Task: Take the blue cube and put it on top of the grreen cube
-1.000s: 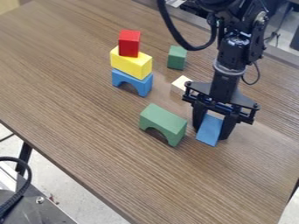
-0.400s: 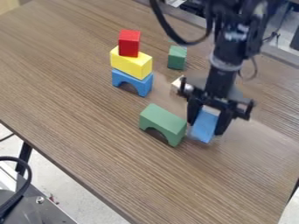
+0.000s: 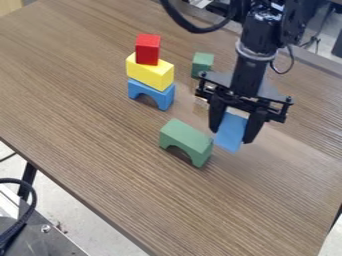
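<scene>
Clearly oblong, the blue block (image 3: 230, 133) tilts.

Red blk (image 3: 147, 49) atop ylw blk (image 3: 151, 75)

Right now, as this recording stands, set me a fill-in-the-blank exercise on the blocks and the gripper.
1. The held block in the gripper is ____.
2. The cube at the top of the stack is ____.
3. Directly under that cube, the stack's middle block is ____.
4. The small green block has ____ stacked on it.

Missing words: blue; red; yellow; nothing.
</scene>
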Tool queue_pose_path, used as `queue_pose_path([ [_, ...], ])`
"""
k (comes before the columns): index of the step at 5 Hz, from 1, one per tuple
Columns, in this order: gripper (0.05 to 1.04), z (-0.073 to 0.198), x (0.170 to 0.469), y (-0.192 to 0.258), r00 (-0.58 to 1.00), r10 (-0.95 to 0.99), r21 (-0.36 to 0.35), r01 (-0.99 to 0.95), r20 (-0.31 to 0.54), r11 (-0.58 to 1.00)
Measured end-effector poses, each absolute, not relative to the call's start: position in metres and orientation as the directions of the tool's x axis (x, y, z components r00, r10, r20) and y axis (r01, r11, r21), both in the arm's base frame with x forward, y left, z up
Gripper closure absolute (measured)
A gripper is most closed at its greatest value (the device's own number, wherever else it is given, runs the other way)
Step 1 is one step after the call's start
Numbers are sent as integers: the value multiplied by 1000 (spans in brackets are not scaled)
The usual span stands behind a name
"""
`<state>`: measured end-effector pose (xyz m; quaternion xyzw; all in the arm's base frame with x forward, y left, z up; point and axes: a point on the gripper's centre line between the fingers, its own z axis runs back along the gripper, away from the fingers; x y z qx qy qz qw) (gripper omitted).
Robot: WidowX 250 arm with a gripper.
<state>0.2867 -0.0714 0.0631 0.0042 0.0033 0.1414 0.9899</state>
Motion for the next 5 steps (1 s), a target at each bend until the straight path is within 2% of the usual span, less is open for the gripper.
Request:
queue_pose_path([
  [1, 507, 62, 284, -77, 862, 501, 127, -490, -79, 862],
  [2, 507, 61, 277, -77, 720, 690, 177, -672, -71, 719],
  [3, 507, 59, 274, -71, 555, 824, 175, -805, -115, 567],
  [4, 507, 70, 270, -51, 417, 892, 48, -901, -176, 430],
  [5, 507, 78, 268, -37, 421, 885, -90, -907, -198, 412],
])
